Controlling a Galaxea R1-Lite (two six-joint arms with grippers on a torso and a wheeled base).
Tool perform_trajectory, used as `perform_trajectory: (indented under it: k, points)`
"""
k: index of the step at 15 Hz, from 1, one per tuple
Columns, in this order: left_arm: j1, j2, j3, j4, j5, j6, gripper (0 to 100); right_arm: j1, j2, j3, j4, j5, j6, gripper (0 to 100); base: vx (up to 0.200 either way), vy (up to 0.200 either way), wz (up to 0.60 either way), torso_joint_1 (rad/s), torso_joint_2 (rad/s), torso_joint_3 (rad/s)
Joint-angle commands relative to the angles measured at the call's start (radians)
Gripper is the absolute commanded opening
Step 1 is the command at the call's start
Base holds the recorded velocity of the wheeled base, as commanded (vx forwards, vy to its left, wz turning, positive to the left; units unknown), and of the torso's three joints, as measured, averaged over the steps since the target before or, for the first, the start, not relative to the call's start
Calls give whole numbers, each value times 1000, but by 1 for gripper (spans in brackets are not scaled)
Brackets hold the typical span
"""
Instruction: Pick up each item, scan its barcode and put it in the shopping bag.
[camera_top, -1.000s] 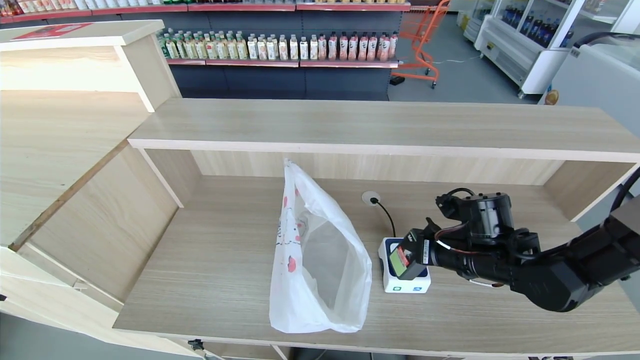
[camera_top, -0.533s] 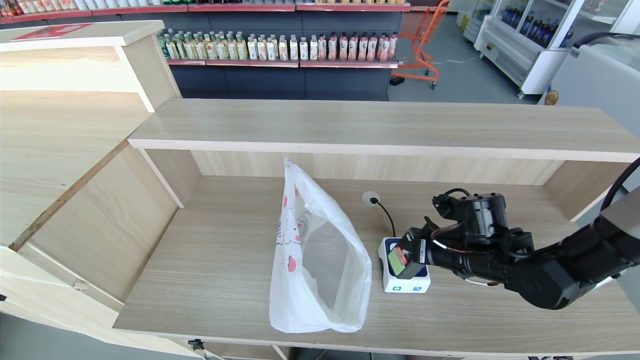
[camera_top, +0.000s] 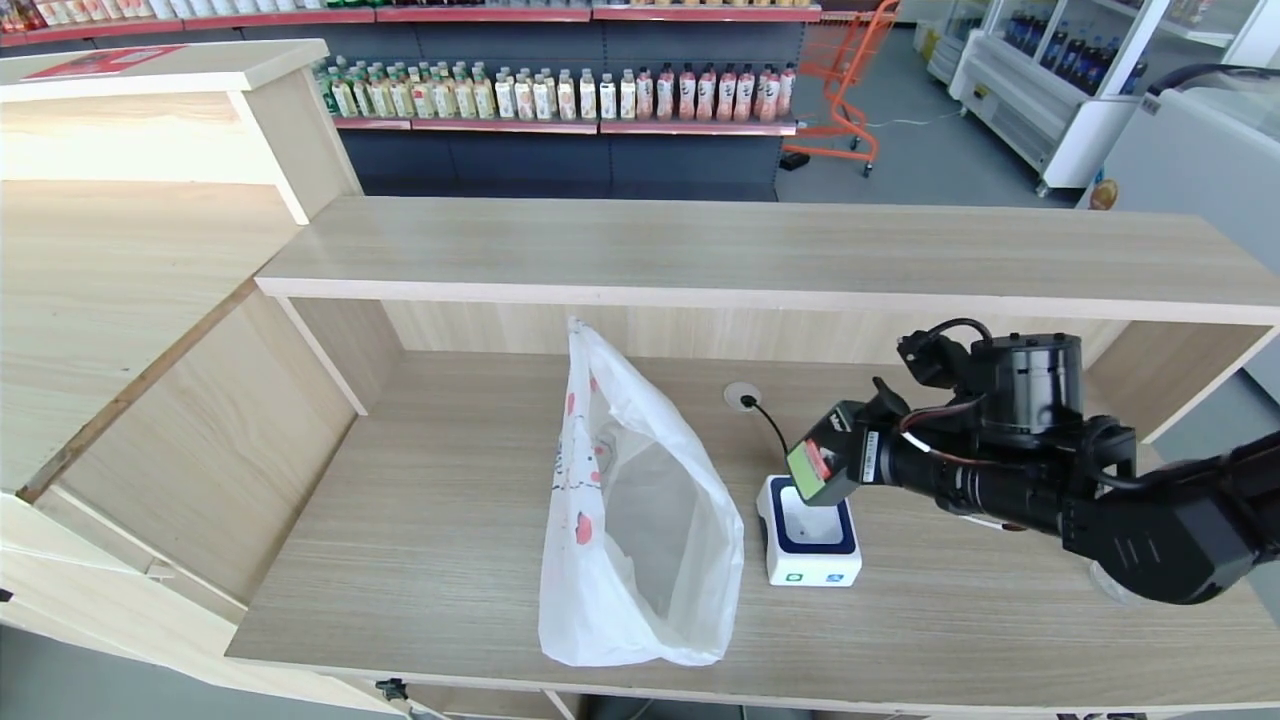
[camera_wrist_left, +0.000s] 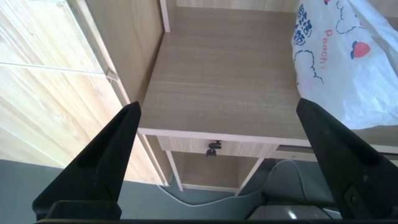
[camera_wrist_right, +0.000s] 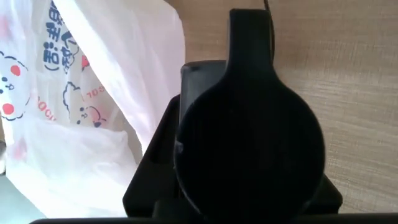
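Item in hand, one small green-faced box: your right gripper pinches it and now hangs higher above the scanner than a moment ago, near the shopping bag, so scanning looks finished, bagging next.

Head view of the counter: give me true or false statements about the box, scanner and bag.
The right gripper holds a small dark box with a green and red label. True.
That box is inside the white plastic shopping bag. False: it is in the gripper, outside the bag.
The bag stands on the robot's left of the white scanner with a dark blue top. True.
The left gripper is shut on an item. False: it is open and empty.
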Motion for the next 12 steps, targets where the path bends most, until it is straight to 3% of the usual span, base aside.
perform_trajectory:
  k: [1, 3, 8, 12]
  points:
    - [0, 0, 0, 0, 0, 0, 100, 0, -166, 33, -2, -34, -67, 0, 0, 0, 0, 0, 0, 0]
    - [0, 0, 0, 0, 0, 0, 100, -3, -218, 84, -3, -81, -156, 0, 0, 0, 0, 0, 0, 0]
    - [0, 0, 0, 0, 1, -3, 100, -1, -336, 190, 1, -63, -159, 0, 0, 0, 0, 0, 0, 0]
    - [0, 0, 0, 0, 0, -2, 100, -1, -350, 205, 8, -14, -70, 0, 0, 200, 0, -1, -1, 6]
